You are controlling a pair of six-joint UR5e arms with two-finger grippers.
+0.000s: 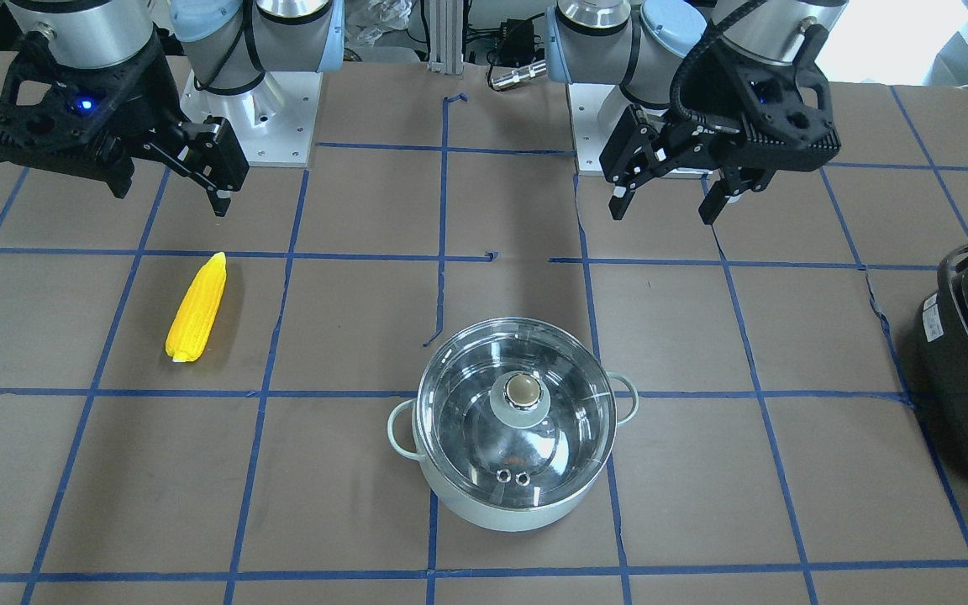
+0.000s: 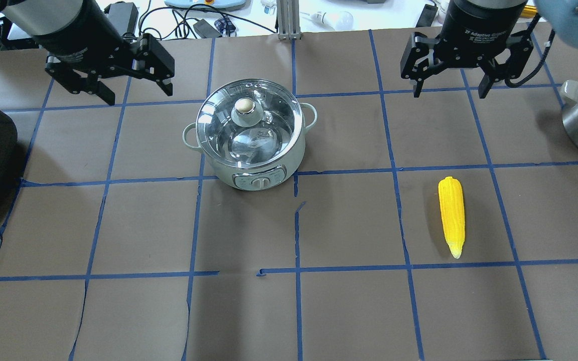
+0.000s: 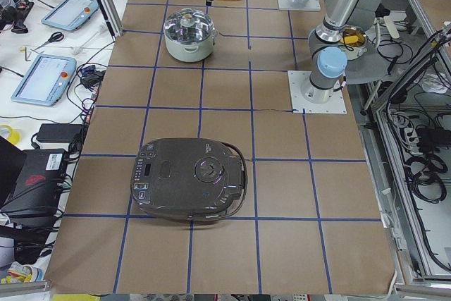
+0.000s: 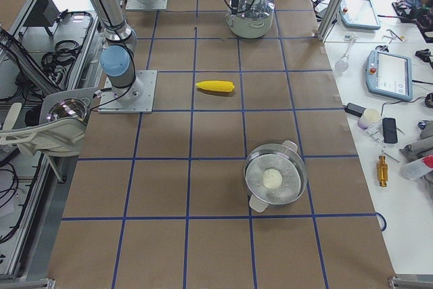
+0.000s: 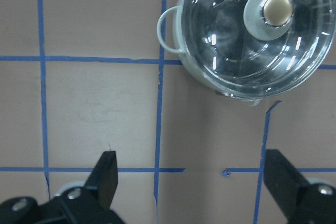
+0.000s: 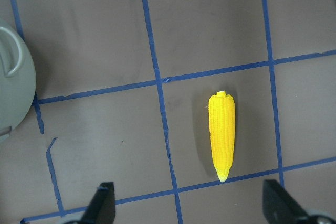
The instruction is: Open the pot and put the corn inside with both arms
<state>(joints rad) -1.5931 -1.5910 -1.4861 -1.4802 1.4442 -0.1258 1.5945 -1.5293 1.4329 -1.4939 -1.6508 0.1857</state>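
Front-facing: the round mint-white pot (image 1: 518,512), with its clear glass lid (image 1: 467,420) seated on it, stands on the brown desk (image 1: 349,336). The bright yellow tapered corn cob (image 1: 197,307) lies well apart from it. The black two-finger left hand (image 1: 667,206) hangs wide open and empty.

Overhead: the right hand (image 2: 449,93) is likewise spread and empty, clear of the corn cob.

Wrist views: the pot and the corn cob each lie ahead of parted fingers.

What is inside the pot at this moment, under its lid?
Through the clear lid, only the bare steel interior of the pot shows, with nothing lying in it. Glare hides parts of the bottom. The corn lies on the table, apart from the pot.
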